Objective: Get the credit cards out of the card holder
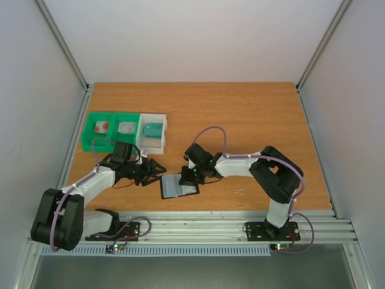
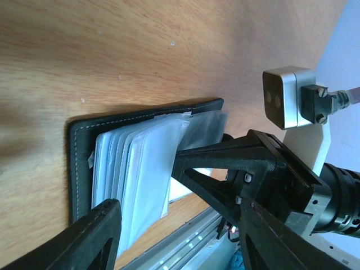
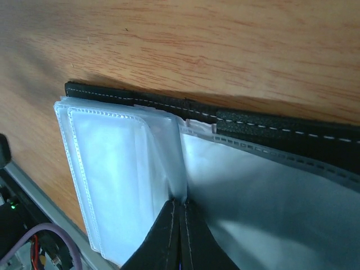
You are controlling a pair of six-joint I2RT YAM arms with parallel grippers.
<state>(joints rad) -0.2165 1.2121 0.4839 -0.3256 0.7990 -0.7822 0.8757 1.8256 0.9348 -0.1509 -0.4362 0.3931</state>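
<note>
The wooden worktop (image 1: 240,114) fills the middle of the top view, with a metal rail (image 1: 240,226) along its near edge where both arms are bolted. The left arm (image 1: 90,180) reaches in towards the centre from the near left, and the right arm (image 1: 271,171) bends in from the near right, a purple cable (image 1: 210,135) looping above it. At the far left stand a green tray (image 1: 90,143) with two compartments and, touching its right side, a white tray (image 1: 142,129). The holder (image 1: 171,188) lies open on the worktop close to the near edge, between the two arms and a little askew, with its black stitched cover flat down and its clear pockets facing up. In the left wrist view the pockets fan out in several leaves. The left fingers (image 2: 95,233) stand apart just to the left of the holder, with nothing between them. The right fingers (image 3: 169,236) are pressed tight together over the holder, and their tips meet on the edge of one clear leaf, which rises to them and looks pinched. The right wrist's silver camera (image 2: 287,98) shows above those fingers in the left wrist view. A teal card (image 1: 154,128) lies in the white tray, well apart from the holder. Each green compartment holds a small thing, too small to tell.
</note>
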